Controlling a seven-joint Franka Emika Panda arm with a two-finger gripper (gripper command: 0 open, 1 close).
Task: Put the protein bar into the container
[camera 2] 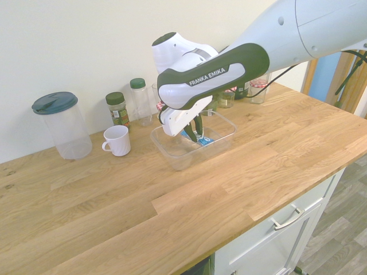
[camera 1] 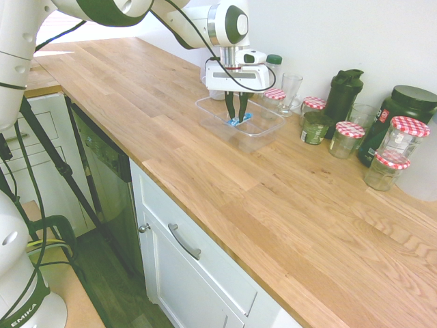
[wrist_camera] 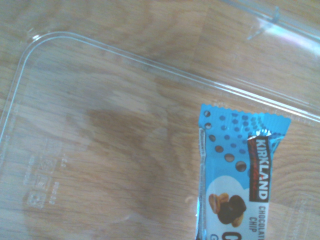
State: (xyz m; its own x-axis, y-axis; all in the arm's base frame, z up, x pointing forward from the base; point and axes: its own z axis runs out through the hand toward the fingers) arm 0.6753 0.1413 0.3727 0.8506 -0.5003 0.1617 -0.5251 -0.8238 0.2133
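1 protein bar pinched in gripper (over container).

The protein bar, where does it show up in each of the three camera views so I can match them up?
First exterior view: the protein bar is upper middle, between the gripper fingertips, inside the container.
Second exterior view: centre, under the arm, a blue patch low in the container.
Wrist view: lower right, wrapper print readable.
Shared landmark: the container's clear rim.
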